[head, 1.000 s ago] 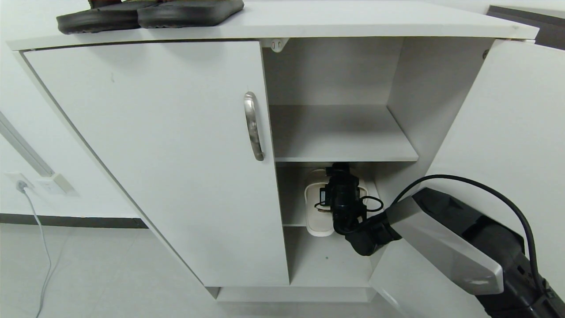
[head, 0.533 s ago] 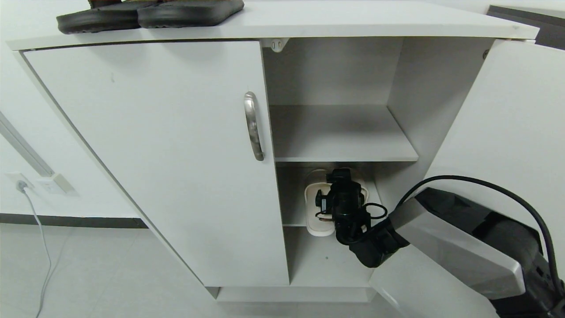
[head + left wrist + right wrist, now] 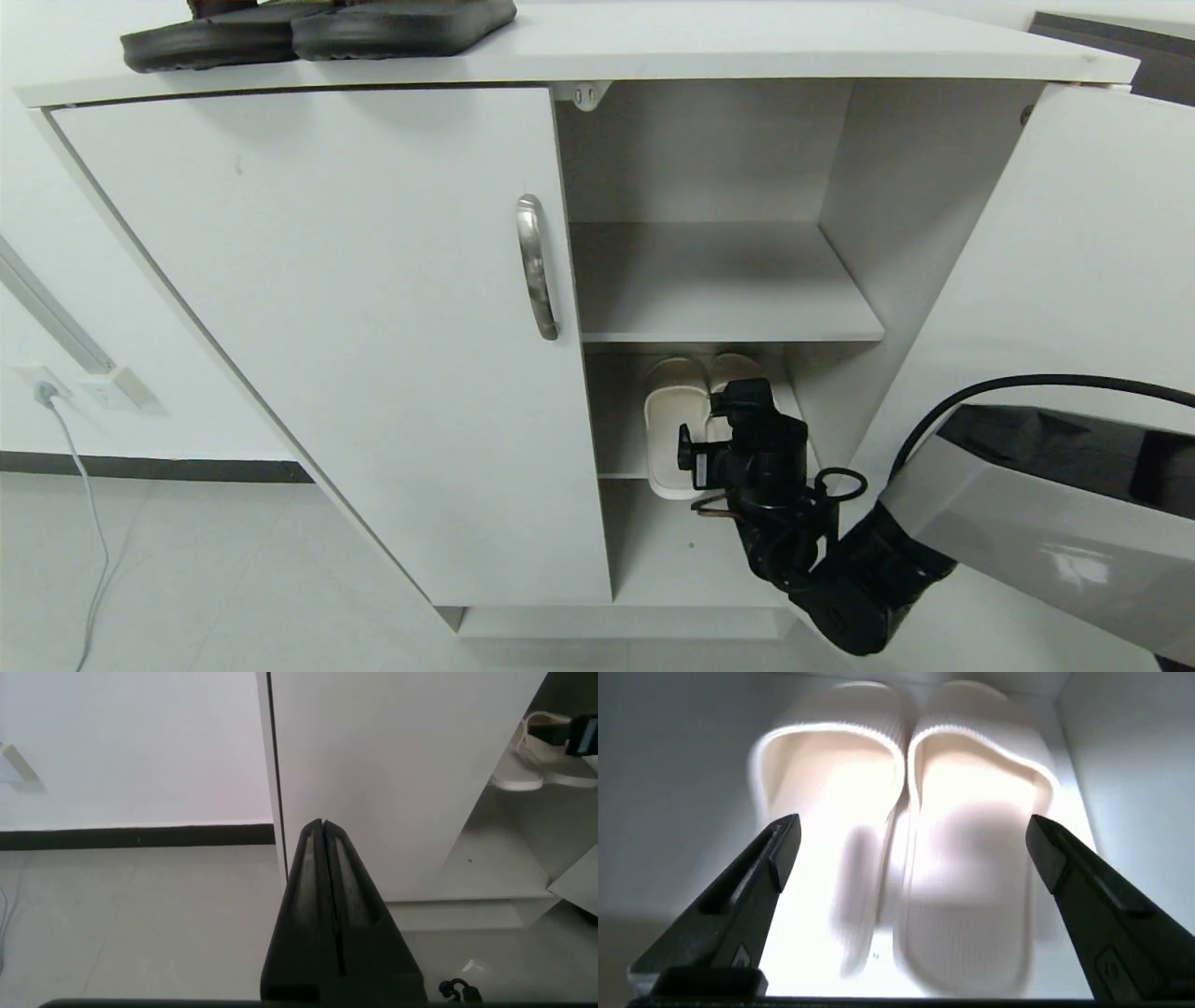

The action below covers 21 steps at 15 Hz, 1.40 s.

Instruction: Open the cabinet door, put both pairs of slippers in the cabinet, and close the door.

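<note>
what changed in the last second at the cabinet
The right hand backed out from over the white slippers toward the cabinet's front, and it is open, not gripping them. The pair lies free on the lower shelf. The white slippers, the dark slippers on top, the shut left door and the open right door stayed put.

Setting: plain indoor room, home-entry style. Evidence: white shoe cabinet (image 3: pixel 308 308) against a white wall (image 3: pixel 37 187), pale tiled floor (image 3: pixel 205 579), dark skirting strip (image 3: pixel 140 466), wall socket (image 3: pixel 42 392) with grey cable (image 3: pixel 94 541) plugged in.
</note>
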### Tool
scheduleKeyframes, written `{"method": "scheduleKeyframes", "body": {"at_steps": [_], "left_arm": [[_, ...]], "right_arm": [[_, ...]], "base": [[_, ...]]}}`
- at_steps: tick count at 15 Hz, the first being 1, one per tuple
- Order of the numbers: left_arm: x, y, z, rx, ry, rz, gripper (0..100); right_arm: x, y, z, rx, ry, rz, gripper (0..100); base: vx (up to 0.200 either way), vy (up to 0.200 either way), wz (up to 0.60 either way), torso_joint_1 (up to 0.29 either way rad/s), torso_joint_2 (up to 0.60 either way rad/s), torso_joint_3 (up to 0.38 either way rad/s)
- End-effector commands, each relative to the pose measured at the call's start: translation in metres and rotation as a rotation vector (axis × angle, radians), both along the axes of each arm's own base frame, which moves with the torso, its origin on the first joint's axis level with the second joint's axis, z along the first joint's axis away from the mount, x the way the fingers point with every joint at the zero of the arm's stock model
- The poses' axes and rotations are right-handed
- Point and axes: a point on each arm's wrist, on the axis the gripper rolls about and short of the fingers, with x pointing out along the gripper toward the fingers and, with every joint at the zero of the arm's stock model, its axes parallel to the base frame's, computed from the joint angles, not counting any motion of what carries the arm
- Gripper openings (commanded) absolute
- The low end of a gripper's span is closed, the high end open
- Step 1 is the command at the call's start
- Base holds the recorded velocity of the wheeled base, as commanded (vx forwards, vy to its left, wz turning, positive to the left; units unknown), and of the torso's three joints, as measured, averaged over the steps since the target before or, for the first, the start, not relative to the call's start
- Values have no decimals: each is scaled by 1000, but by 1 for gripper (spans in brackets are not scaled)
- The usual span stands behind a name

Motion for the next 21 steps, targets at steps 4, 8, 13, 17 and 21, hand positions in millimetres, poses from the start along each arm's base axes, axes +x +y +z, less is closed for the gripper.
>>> {"method": "scheduleKeyframes", "body": {"at_steps": [4, 8, 13, 17, 21], "left_arm": [[0, 0, 0, -3, -1, 1, 0], [0, 0, 0, -1, 1, 0, 0], [0, 0, 0, -3, 2, 0, 0], [0, 0, 0, -13, -1, 6, 0], [0, 0, 0, -16, -1, 1, 0]], "right_arm": [[-45, -4, 17, -2, 5, 67, 100], [-49, -2, 17, -2, 5, 79, 100], [-56, 1, 15, -14, 13, 98, 100], [-59, 1, 14, -19, 18, 104, 100], [-62, -3, 13, -20, 19, 102, 100]], "base": [[0, 0, 0, 0, 0, 0], [0, 0, 0, 0, 0, 0], [-200, 0, 0, 2, 5, 3], [-50, 0, 0, 2, 1, -1], [0, 0, 0, 0, 0, 0]]}}
